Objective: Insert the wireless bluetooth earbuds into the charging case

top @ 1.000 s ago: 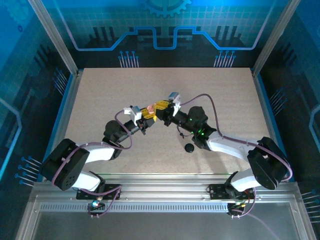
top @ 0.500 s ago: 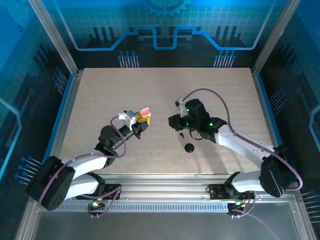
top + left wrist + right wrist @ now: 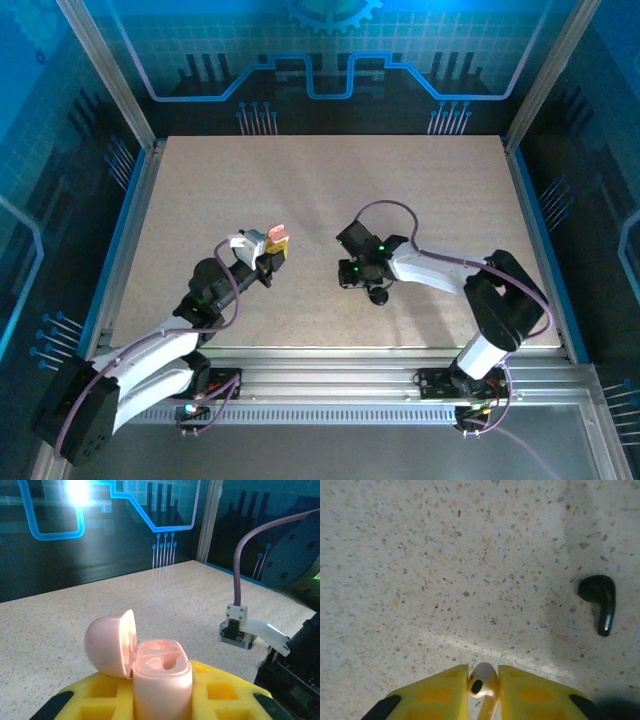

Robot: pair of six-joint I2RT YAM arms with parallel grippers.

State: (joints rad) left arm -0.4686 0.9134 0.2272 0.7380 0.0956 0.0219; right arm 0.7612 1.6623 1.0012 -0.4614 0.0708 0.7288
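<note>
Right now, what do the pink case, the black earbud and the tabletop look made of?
Pink case: probably smooth moulded plastic with a satin sheen; the lid glows slightly translucent in the backlight.
Black earbud: glossy hard plastic, judging by the highlight along its stem.
Tabletop: matte speckled surface, stone-look laminate or composite; cannot tell which.

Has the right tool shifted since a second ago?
Yes. The right tool has pulled back from mid-table toward the near edge, ending beside the small black object.
</note>
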